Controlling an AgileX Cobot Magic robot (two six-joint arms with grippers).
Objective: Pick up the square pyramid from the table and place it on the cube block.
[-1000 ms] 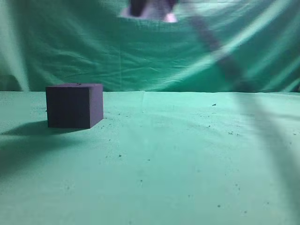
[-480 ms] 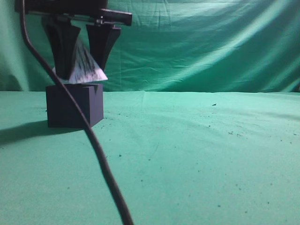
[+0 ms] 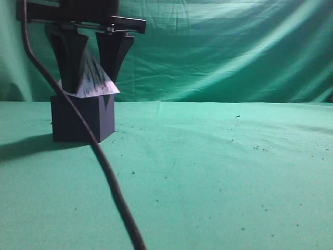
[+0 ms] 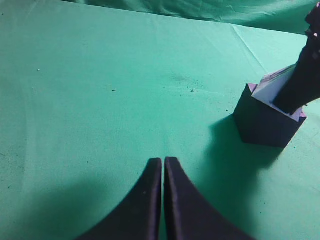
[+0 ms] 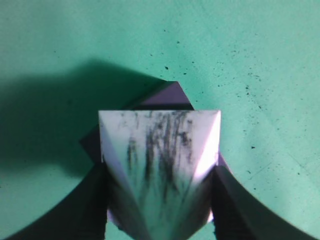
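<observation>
The dark purple cube block (image 3: 83,122) stands on the green table (image 3: 218,172) at the left. My right gripper (image 3: 91,86) has reached across to it and is shut on the square pyramid (image 3: 98,79), pale with dark streaks. The pyramid's base is at the cube's top, slightly tilted. In the right wrist view the pyramid (image 5: 160,145) sits between the fingers (image 5: 160,175), with the cube (image 5: 170,95) under it. My left gripper (image 4: 163,161) is shut and empty over bare cloth. Its view shows the cube (image 4: 262,125) and pyramid (image 4: 272,82) far right.
A black cable (image 3: 112,182) hangs from the right arm across the foreground, in front of the cube. A wrinkled green curtain (image 3: 234,47) closes the back. Green cloth with dark specks stretches to the right of the cube.
The right gripper came from the top middle to above the cube with the pyramid. In the last half second it lowered the pyramid a little onto the cube's top.
</observation>
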